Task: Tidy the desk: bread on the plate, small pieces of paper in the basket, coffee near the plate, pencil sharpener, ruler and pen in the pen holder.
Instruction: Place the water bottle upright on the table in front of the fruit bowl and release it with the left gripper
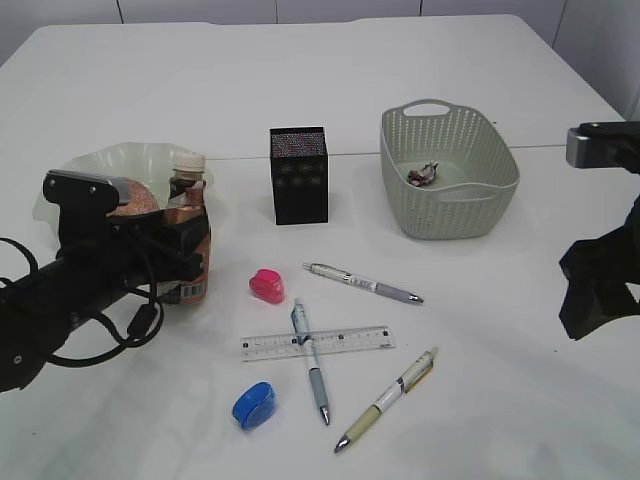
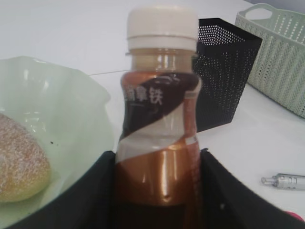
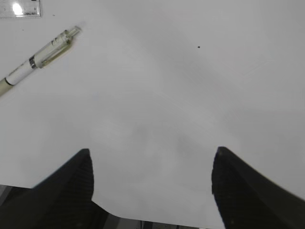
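The left gripper [image 2: 157, 191] is clamped on the coffee [image 2: 159, 129], which is held upright just above the desk [image 1: 330, 80] in front of the plate's right part — the bread [image 2: 19, 160] lies in the plate. The right gripper [image 3: 151, 186] hangs with its jaws wide apart over bare desk, holding nothing — a pen [image 3: 38, 59] lies at its 10 o'clock.

Exterior looks down slantwise across desk [image 1: 400, 80]; left wrist close, level; right wrist downward.
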